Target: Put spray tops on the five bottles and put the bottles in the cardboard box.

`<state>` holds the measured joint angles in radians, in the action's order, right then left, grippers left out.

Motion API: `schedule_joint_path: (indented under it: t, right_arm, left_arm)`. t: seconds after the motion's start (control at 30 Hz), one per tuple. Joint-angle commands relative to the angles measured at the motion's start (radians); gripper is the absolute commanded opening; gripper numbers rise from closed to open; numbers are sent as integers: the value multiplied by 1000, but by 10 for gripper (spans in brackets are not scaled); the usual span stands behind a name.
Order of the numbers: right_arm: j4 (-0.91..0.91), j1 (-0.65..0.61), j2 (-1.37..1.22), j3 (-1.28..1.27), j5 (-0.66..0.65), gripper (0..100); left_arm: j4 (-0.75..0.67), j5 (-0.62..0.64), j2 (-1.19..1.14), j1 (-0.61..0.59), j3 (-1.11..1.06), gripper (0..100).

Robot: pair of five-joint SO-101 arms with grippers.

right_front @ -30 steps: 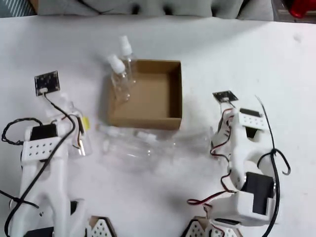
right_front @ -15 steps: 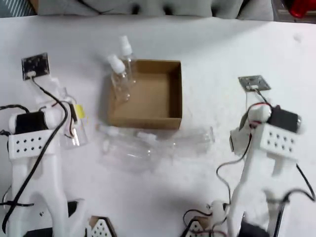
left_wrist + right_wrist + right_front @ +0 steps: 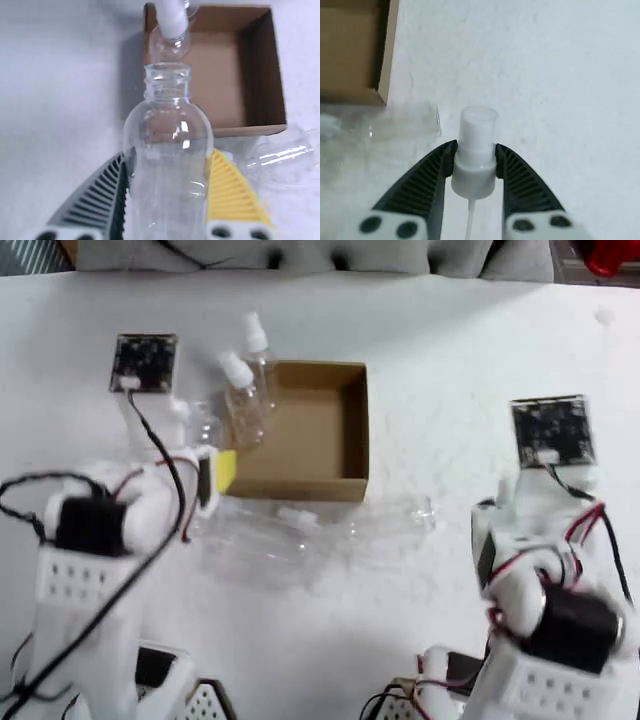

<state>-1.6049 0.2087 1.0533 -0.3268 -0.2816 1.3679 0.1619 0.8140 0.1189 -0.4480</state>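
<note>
1. Carefully line things up first: the left gripper [image 3: 168, 159] pinches an open bottle [image 3: 167, 125] by its body, neck [image 3: 167, 82] free, just left of the box [image 3: 300, 488] in the high view.
2. The right gripper [image 3: 475, 146] is clamped on a spray top [image 3: 476, 165] at the centre of its frame, with the box corner at the upper left (well apart from the bottle, I judge).
3. Bring the thin tube [image 3: 469, 220] straight over the neck, feed it in, then seat the spray top squarely; a tilt would likely jam it.
4. The bottle is clear, round-shouldered plastic with a threaded neck; the spray top is white.
</note>
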Motion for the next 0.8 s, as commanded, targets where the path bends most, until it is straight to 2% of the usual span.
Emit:
schedule_joint_path:
  t: [0.0,0.17,0.33,0.4,0.47,0.63,0.77]
  right_arm:
    - [122,-1,21,25,133,15]
    - [280,-7,42,-8,301,15]
    - [421,-10,44,-9,382,15]
    - [522,-47,42,-15,402,15]
    - [661,-117,44,-28,413,15]
    - [989,-377,51,-23,399,15]
    - [1230,-541,42,-23,281,15]
  left_arm:
    - [-49,-8,136,59,-3,20]
    - [-232,-5,311,84,-236,20]
    - [-365,-2,510,85,-437,20]
    - [-411,-2,591,85,-496,20]
    - [-450,-2,674,96,-552,20]
    - [-502,-2,863,232,-664,20]
    - [-502,-6,986,285,-710,20]
